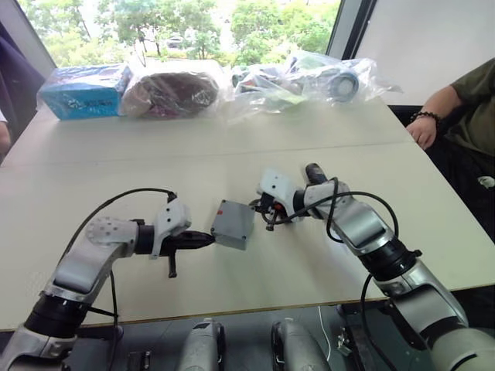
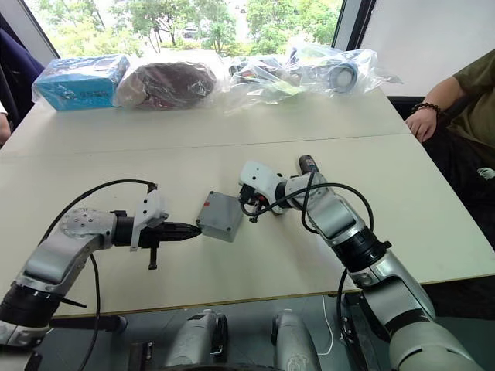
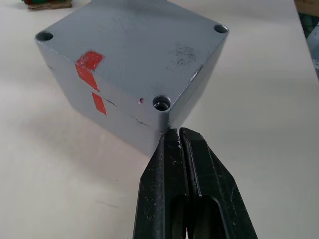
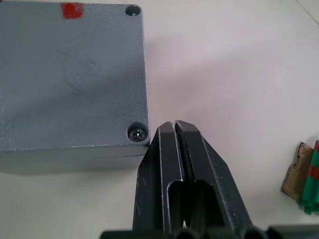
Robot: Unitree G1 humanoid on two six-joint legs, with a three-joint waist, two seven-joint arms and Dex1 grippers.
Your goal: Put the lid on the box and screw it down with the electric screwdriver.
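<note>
Left claw (image 1: 207,240), two black fingers pressed fully together, nothing held, tip just at a lower corner of the box (image 1: 233,224). Right claw (image 4: 174,130) also pinched closed and empty, tips just beside the opposite side of the box, next to a corner with a screw head seated in its hole. The box is a small square grey enclosure with a matte, finely speckled cast-metal look, sitting on the pale smooth surface (image 1: 116,154) between the two claws, near the front-middle. The lid (image 3: 134,50) is on top of the box, flat, with a thin seam line visible along the side; round holes at the corners, red marks near one corner running down across the seam. In the left wrist view the nearest corner hole looks recessed, can't tell if a screw is in it. The electric screwdriver (image 1: 315,173), a slim black cylinder, lies just behind the right wrist. Green and red small pieces (image 4: 311,174) at the edge of the right wrist view. Far edge: blue packet (image 1: 83,91), crinkly clear plastic bags (image 1: 302,77). A person's hand (image 1: 421,131) with a bead bracelet rests at the far right.
</note>
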